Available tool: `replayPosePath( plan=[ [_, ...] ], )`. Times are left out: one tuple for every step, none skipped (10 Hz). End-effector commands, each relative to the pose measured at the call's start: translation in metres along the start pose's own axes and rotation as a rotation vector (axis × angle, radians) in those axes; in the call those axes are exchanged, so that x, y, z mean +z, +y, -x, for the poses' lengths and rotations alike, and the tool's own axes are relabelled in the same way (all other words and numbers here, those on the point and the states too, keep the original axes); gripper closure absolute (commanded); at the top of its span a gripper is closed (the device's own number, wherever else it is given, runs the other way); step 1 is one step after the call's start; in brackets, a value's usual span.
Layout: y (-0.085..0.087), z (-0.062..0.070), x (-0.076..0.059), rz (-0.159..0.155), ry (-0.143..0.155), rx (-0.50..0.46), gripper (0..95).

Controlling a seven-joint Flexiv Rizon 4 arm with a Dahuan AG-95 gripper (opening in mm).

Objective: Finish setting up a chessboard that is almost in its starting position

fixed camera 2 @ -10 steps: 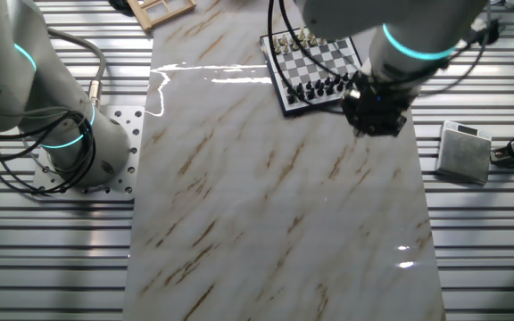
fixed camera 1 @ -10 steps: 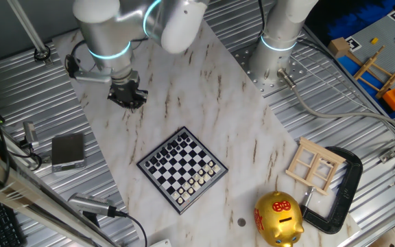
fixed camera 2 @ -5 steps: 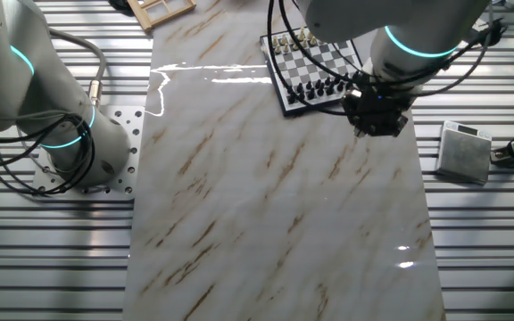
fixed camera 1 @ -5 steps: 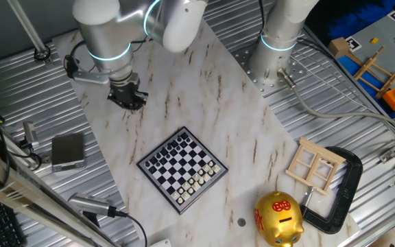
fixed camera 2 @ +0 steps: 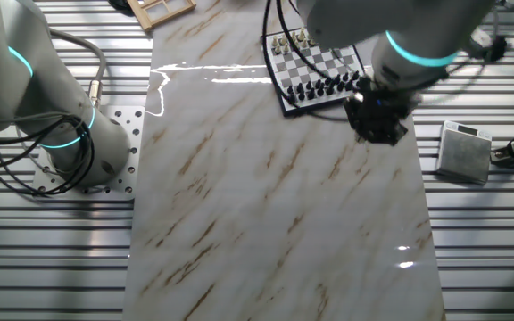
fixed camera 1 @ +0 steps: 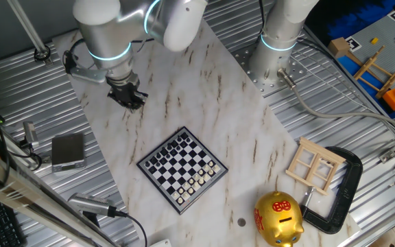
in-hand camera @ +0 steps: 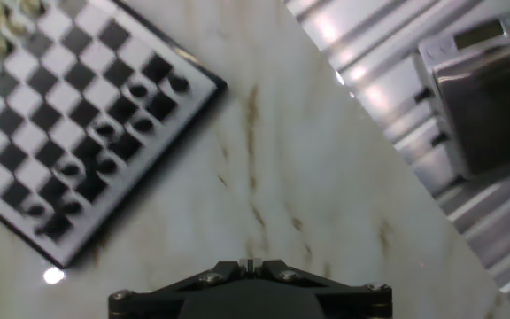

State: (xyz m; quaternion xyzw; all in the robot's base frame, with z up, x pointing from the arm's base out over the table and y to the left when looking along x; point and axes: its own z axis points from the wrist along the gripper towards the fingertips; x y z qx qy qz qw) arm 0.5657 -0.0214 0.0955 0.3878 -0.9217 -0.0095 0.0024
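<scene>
Barely anything has shifted over the last second: the pincer (fixed camera 1: 127, 97) has crept a touch further from the chessboard (fixed camera 1: 182, 169) and hangs over bare marble, while the board and its pieces sit exactly as they did. From the hand view only the dark base of the pincer shows at the bottom edge, but it is shut. It seems to carry nothing.

The chessboard lies flat on the table (fixed camera 1: 204, 89), well apart from the pincer, ahead of it and to its left in the hand view, with the black pieces (in-hand camera: 104, 142) on the side nearer the pincer and the pale ones on the far side. Being square, it has no long axis; it sits only slightly skewed against the table's edges, one side facing the pincer.

The pieces are tiny and tightly packed, so I'd judge the main risk to be a descent slightly off line, knocking neighbours over or nudging the light board askew.
</scene>
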Motion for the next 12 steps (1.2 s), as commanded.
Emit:
replayPosePath(
  plan=[
    [-0.023, -0.016, 0.002, -0.002, 0.005, -0.079, 95.0],
    [-0.031, -0.024, 0.005, -0.005, 0.004, -0.113, 95.0],
    [-0.032, -0.027, 0.005, -0.010, 0.004, -0.118, 95.0],
    [-0.031, -0.027, 0.005, -0.018, 0.011, -0.089, 95.0],
    [-0.031, -0.025, 0.006, -0.010, 0.001, -0.059, 95.0],
    [-0.031, -0.023, 0.007, -0.018, 0.013, -0.041, 95.0],
    [-0.031, -0.023, 0.008, -0.018, 0.014, -0.046, 95.0],
    [-0.031, -0.023, 0.008, -0.017, 0.013, -0.044, 95.0],
    [-0.031, -0.022, 0.008, -0.018, 0.014, -0.043, 95.0],
    [-0.031, -0.021, 0.009, -0.017, 0.014, -0.045, 95.0],
    [-0.031, -0.021, 0.009, -0.017, 0.015, -0.056, 95.0],
    [-0.031, -0.021, 0.009, -0.017, 0.015, -0.060, 95.0]
  ],
)
